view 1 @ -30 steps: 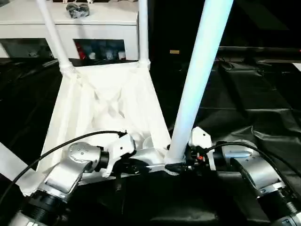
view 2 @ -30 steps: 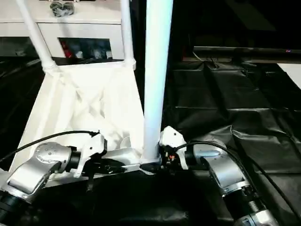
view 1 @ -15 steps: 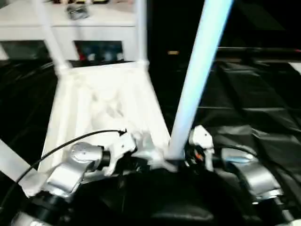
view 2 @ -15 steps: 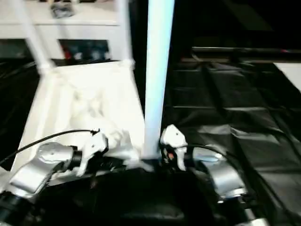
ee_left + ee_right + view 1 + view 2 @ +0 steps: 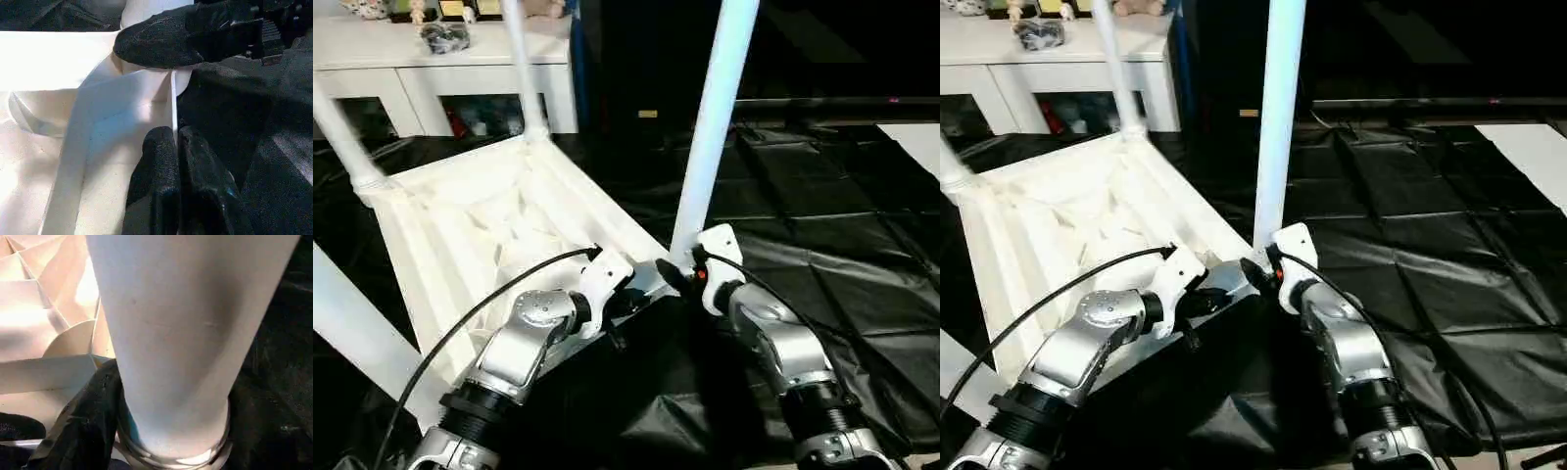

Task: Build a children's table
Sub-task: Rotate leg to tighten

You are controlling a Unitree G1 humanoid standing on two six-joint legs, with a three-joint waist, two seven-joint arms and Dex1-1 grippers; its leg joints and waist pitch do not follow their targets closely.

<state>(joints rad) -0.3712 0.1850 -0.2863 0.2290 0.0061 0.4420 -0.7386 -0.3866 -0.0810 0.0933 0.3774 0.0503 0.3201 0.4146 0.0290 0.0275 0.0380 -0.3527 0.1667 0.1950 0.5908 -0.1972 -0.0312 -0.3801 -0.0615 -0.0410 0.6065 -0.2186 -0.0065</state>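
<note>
Both silver forearms reach forward and converge on the near right corner of the upturned tabletop (image 5: 470, 225), which lies ribbed side up on black plastic sheeting (image 5: 842, 235).

The left gripper (image 5: 175, 161) comes in low along the near edge; its two black fingers are pressed together on the thin white rim wall of the tabletop, one finger each side of it. A black cable (image 5: 499, 294) arcs over the left wrist.

The right gripper (image 5: 677, 277) comes from the right at the base of the near right leg (image 5: 710, 127). The right wrist view shows a black finger (image 5: 83, 426) against the side of that leg just above its collar, jaws standing wide around the tube; I cannot tell how firm the hold is.

The head views show the whole layout: four white legs seated upright in the corner sockets, among them a far leg (image 5: 524, 69), a far left leg (image 5: 342, 142) and a near left leg (image 5: 362, 338) running off the left edge. A white cabinet (image 5: 460, 59) stands beyond the far edge.

The left wrist view shows the right gripper's finger (image 5: 166, 41) across the rounded corner socket.

Tabletop: glossy white plastic, crossing ribs, rounded sockets. Legs: smooth tapered tubes. Sheeting: creased, shiny.
</note>
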